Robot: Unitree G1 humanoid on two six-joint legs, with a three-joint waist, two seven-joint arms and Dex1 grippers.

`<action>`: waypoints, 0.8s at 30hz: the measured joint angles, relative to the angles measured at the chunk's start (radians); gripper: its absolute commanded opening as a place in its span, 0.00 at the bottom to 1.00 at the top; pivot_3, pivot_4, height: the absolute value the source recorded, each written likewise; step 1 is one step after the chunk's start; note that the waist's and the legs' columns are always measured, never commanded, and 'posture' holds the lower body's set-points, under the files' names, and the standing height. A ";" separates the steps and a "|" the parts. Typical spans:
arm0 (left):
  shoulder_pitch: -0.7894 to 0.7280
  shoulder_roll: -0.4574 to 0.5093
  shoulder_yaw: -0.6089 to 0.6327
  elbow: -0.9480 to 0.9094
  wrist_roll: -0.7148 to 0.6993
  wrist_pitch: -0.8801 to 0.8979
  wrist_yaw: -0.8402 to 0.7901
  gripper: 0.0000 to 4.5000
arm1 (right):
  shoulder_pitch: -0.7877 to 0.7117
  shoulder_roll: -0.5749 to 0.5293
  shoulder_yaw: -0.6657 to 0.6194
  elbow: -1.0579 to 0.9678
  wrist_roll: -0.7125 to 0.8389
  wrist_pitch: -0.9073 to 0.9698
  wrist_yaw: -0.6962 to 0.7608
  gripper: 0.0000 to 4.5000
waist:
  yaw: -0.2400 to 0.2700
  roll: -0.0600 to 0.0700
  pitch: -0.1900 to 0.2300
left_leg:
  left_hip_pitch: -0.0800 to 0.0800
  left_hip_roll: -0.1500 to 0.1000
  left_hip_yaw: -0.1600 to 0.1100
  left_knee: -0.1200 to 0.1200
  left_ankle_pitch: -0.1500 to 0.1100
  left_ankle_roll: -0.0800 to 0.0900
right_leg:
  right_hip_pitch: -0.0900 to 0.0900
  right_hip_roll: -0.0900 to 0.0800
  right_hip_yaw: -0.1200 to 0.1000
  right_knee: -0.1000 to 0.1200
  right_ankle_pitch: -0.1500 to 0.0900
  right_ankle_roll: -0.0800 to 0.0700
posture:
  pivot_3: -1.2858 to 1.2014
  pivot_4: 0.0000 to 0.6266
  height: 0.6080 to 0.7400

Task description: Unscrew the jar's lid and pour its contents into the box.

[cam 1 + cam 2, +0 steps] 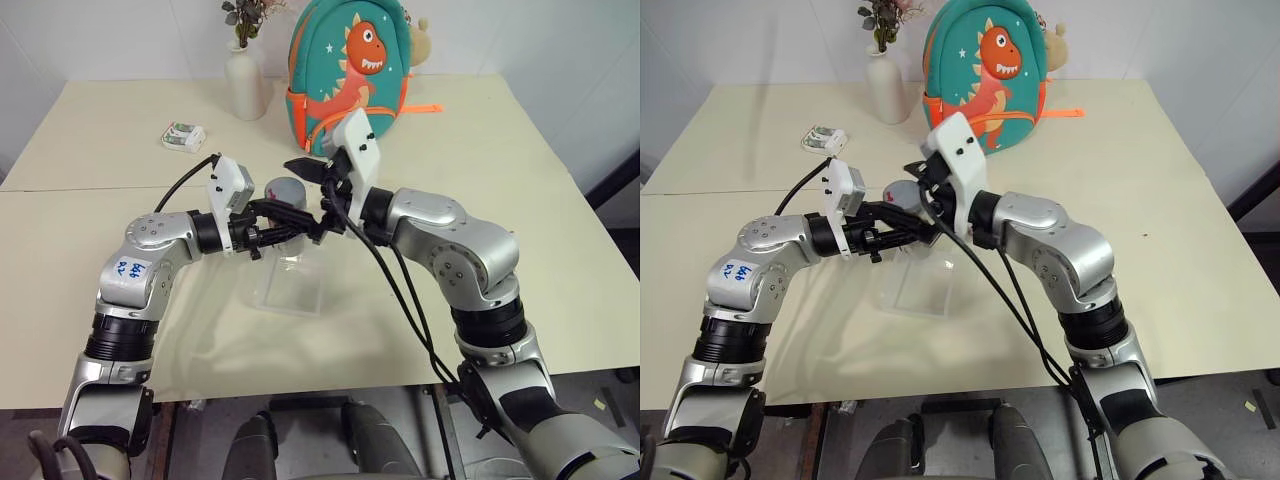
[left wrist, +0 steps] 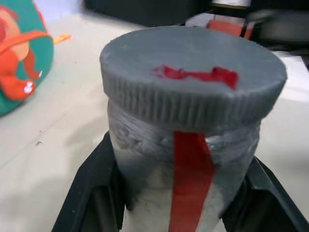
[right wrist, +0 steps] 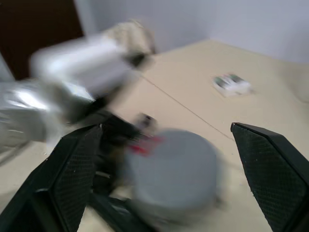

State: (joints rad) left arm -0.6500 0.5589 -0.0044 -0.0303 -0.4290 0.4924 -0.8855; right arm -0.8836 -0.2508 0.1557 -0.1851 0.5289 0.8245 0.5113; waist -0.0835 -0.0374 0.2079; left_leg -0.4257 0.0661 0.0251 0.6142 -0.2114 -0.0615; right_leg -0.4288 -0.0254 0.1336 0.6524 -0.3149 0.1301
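Observation:
My left gripper is shut on the jar, a silvery cylinder with a red stripe down its side, and holds it upright above the table. The grey lid, marked with red, sits on top of the jar. The lid also shows between the two arms in the head view. My right gripper is open at the lid, one finger to each side, and neither finger touches the lid. The clear box lies on the table just under the jar. The contents are hidden.
A white vase and a green dinosaur backpack stand at the back of the table. A small white-green packet lies at the back left. Bare tabletop stretches to both sides of the arms.

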 measured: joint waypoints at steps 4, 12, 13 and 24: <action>0.000 0.000 -0.001 -0.002 0.000 0.000 -0.007 0.44 | -0.001 -0.009 0.000 0.010 -0.003 -0.016 0.030 1.00 | -0.003 0.000 0.000 | 0.000 0.000 0.000 0.000 0.000 0.000 | 0.000 0.000 0.000 0.000 0.000 0.000 | 0.52 0.24 1.00; 0.000 0.000 -0.001 -0.002 0.000 0.000 -0.013 0.44 | 0.002 -0.007 0.003 0.019 -0.003 -0.016 0.050 1.00 | -0.002 0.000 0.000 | 0.000 0.000 0.000 0.000 0.000 0.000 | 0.000 0.000 0.000 0.000 0.000 0.000 | 0.52 0.24 1.00; 0.000 0.000 -0.001 -0.002 0.000 0.000 -0.013 0.44 | 0.003 -0.005 0.005 0.019 -0.003 -0.015 0.052 1.00 | -0.002 0.000 0.000 | 0.000 0.000 0.000 0.000 0.000 0.000 | 0.000 0.000 0.000 0.000 0.000 0.000 | 0.52 0.24 1.00; 0.000 0.000 0.004 -0.002 -0.001 0.000 -0.019 0.44 | 0.004 0.006 0.017 0.021 0.000 -0.015 0.067 0.63 | -0.002 0.000 0.000 | 0.000 0.000 0.000 0.000 0.000 0.000 | 0.000 0.000 0.000 0.000 0.000 0.000 | 0.52 0.24 1.00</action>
State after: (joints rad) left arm -0.6495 0.5588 -0.0008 -0.0322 -0.4302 0.4925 -0.9042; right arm -0.8793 -0.2444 0.1725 -0.1642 0.5289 0.8098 0.5786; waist -0.0858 -0.0374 0.2079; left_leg -0.4255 0.0662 0.0251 0.6140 -0.2114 -0.0615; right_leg -0.4288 -0.0251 0.1336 0.6527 -0.3150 0.1300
